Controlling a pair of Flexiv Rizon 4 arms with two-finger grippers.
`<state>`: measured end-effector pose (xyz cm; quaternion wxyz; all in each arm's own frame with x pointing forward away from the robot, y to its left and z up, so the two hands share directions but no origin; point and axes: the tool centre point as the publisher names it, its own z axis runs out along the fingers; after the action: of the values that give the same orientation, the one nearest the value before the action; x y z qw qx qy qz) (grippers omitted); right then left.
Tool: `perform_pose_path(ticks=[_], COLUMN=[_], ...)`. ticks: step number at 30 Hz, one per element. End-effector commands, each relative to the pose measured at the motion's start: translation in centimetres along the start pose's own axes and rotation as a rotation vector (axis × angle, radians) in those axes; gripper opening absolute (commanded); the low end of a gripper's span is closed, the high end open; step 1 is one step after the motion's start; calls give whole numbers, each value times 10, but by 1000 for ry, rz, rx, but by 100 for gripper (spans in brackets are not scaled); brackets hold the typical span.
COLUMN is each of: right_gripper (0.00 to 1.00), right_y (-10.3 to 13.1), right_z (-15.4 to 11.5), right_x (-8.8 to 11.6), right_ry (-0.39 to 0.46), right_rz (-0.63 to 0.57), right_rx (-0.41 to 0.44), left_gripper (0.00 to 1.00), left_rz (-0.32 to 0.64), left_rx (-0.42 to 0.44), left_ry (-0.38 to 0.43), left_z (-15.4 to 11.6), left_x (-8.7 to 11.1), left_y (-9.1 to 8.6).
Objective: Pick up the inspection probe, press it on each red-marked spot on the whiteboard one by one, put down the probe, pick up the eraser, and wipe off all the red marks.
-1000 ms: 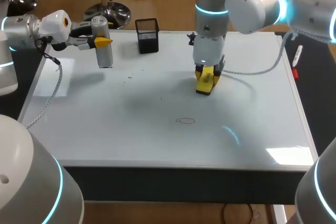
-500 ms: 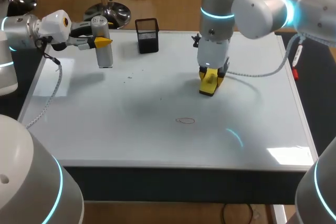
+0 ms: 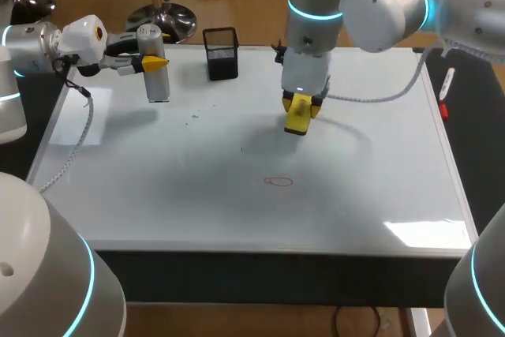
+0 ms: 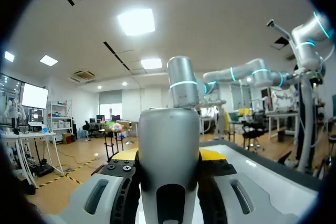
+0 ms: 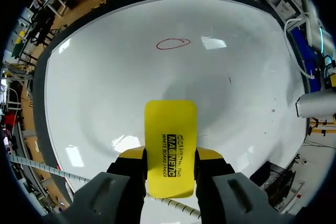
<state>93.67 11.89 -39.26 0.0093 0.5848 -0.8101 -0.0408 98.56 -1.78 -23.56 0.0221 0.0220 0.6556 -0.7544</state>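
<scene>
My right gripper (image 3: 300,108) is shut on a yellow eraser (image 3: 297,116), which hangs pad-down at the whiteboard (image 3: 197,195) right of its centre. In the right wrist view the eraser (image 5: 170,145) sits between the fingers, and a red oval mark (image 5: 172,43) lies ahead of it. That same faint oval mark (image 3: 278,181) shows in the head view nearer the front edge. At the far left, above the board's back corner, my left gripper (image 3: 150,61) is shut on the grey cylindrical probe (image 3: 156,69), held upright. In the left wrist view the probe (image 4: 168,166) stands between the fingers.
A black mesh pen holder (image 3: 222,54) stands at the back edge, between the two grippers. A marker with a red cap (image 3: 445,92) lies off the board's right side. Tiny dark specks dot the board near the probe.
My right gripper with the eraser has shifted left and slightly back across the board. The left arm and probe have kept still.
</scene>
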Motion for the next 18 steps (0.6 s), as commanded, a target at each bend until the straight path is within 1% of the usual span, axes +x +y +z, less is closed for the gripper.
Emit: perform_pose_path(ticks=[1, 6, 9, 14, 18], right_gripper=[0, 0, 0, 0, 0], right_y=[2, 10, 13, 14, 11], right_z=[15, 27, 32, 36, 42], right_x=[-17, -31, -36, -38, -32], right_ry=[26, 31, 33, 33, 33], right_rz=[-19, -46, -58, -63, -48], right_rx=[9, 2, -4, -11, -26], left_gripper=[0, 0, 0, 0, 0], left_rz=[2, 2, 2, 2, 2], left_rx=[-3, -3, -3, -3, -3], left_ry=[-6, -6, -6, -6, -6], left_z=[1, 1, 1, 1, 1], left_x=[2, 2, 2, 2, 2], left_y=[-2, -2, -2, -2, -2])
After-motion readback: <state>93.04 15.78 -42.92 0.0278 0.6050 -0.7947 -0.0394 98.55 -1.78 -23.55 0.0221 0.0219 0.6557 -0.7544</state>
